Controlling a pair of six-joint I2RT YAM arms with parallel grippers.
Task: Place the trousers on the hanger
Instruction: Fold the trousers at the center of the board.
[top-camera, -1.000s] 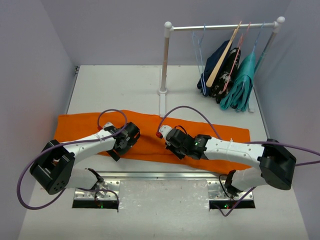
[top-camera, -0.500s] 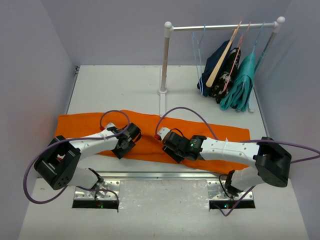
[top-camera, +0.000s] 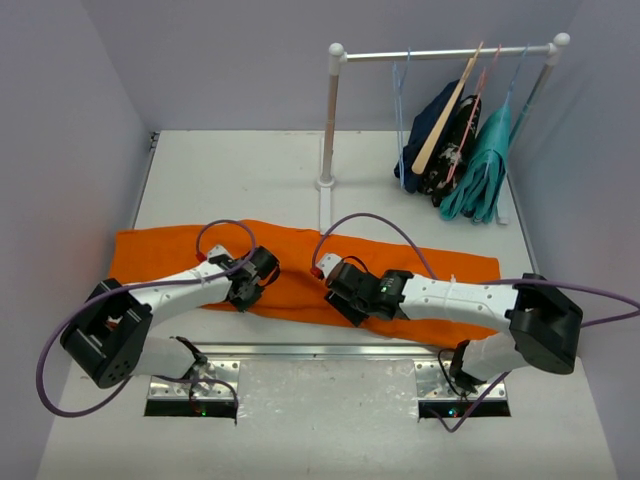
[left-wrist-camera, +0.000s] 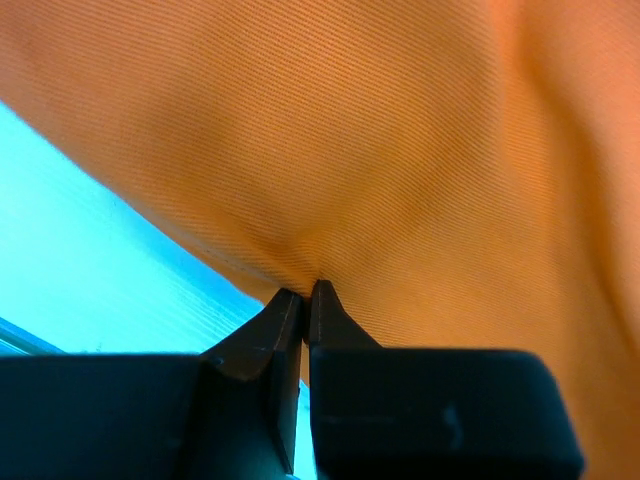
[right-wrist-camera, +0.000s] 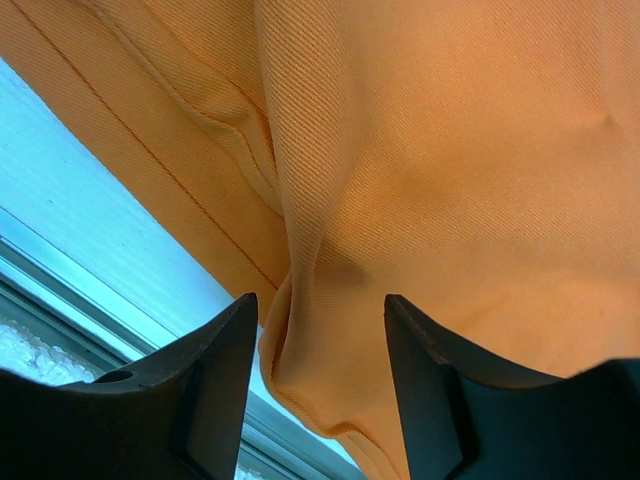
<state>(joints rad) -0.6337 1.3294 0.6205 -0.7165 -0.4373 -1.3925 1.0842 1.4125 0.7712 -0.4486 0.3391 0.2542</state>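
On the table: the trousers (top-camera: 160, 255) lie spread flat as a long orange band running left to right across the near half of the table (top-camera: 230, 170).
Left side: the left gripper (top-camera: 243, 297) sits low at the near edge of the cloth, a little left of its middle.
Left grip: in the left wrist view the fingertips (left-wrist-camera: 285, 305) are pressed together on a small pinch of the trousers (left-wrist-camera: 420, 150) right at the edge. The fabric puckers toward them, and pale table shows beside the edge.
Right side: the right gripper (top-camera: 338, 305) is down on the trousers too, just right of the middle and near the same near edge, close beside the left one.
Right grip: in the right wrist view the two fingers (right-wrist-camera: 215, 380) stand well apart. A raised fold of the trousers (right-wrist-camera: 450, 180) runs down between them and is not clamped. A stitched seam crosses the cloth to the left of the fold.
At the rail: the hanger (top-camera: 399, 110), thin pale blue wire, hangs bare by its hook from the left part of the rail, well apart from the trousers and from both grippers.
Beside it: further right along the rail are a tan wooden hanger (top-camera: 445, 115) lying across a dark navy garment (top-camera: 432, 130), a pink wire hanger (top-camera: 487, 75) and a teal garment (top-camera: 482, 165).
Rack post: the white post (top-camera: 329, 120) stands on the table just behind the middle of the orange cloth.
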